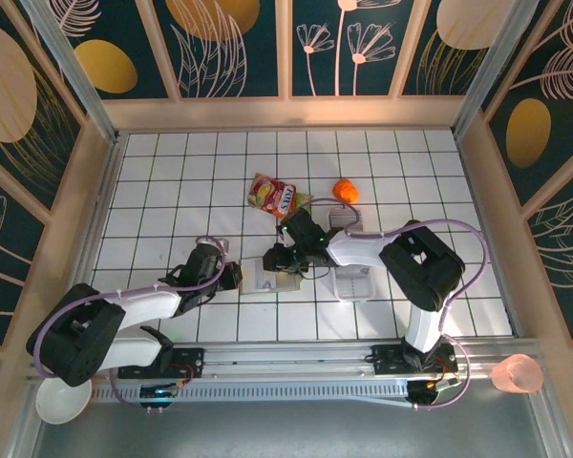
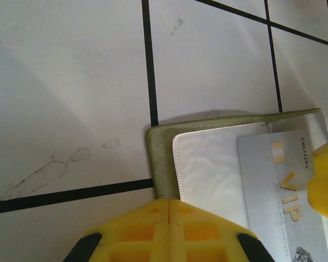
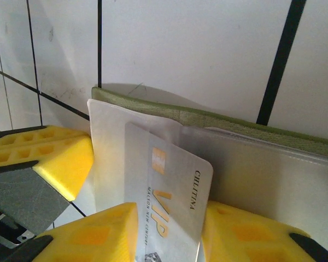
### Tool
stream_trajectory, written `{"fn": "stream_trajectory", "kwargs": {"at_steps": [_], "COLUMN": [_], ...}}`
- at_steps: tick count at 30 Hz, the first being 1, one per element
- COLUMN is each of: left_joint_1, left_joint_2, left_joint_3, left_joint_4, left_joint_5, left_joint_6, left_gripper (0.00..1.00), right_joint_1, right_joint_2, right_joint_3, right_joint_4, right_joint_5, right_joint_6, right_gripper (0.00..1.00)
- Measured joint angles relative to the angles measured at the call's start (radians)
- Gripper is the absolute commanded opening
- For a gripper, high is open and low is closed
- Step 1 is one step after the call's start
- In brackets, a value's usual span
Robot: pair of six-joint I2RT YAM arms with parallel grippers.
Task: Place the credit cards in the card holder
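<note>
Writing on card: the silver-grey card carries "VIP" in large gold letters and "CHLITINA" in small black type along one edge. A finer line beside "VIP" is cut off and not safely read. A gold chip square sits near one end.
Writing elsewhere: the snack bag has large lettering, not safely read.
Left arm: reaches low across the bench, wrist turned toward the right jaws.
Left jaws: closed flush, only a seam between the yellow fingers. The tips sit at one edge of the card holder. Whether they pinch it cannot be told.
Right arm: stretched leftward, wrist bent down, meeting the left jaws over the holder.
Right jaws: parted, with the card lying in the gap. Whether the fingers press on it cannot be told.
Card position: between the right jaws, lying on the holder's pale pocket. Whether its end is tucked in cannot be told.
Card holder position: flat on the bench, directly beneath both sets of jaws.
Materials: the holder has an olive woven outer and a glossy grey-white stitched lining. The card is smooth with rounded corners. The bench is white tile with black grid lines. The fingers are ribbed yellow plastic.
Nearby: a clear tray lies just to the right of the right jaws.
</note>
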Motion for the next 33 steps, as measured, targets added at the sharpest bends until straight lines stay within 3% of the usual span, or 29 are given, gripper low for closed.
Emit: {"fn": "stream_trajectory", "kwargs": {"at_steps": [27,33], "left_joint_1": [-0.001,-0.001], "left_joint_2": [0.006,0.006], "left_joint_3": [0.0,0.0], "left_joint_4": [0.005,0.005], "left_joint_5": [0.0,0.0], "left_joint_6": [0.0,0.0], "left_gripper": [0.02,0.02], "right_joint_1": [0.067,0.078], "right_joint_2": [0.022,0.022], "right_joint_3": [0.085,0.087], "right_joint_4": [-0.122,-0.128], "right_joint_5": [0.117,0.137], "right_joint_6": [-0.031,-0.034], "right_gripper": [0.35,0.31]}}
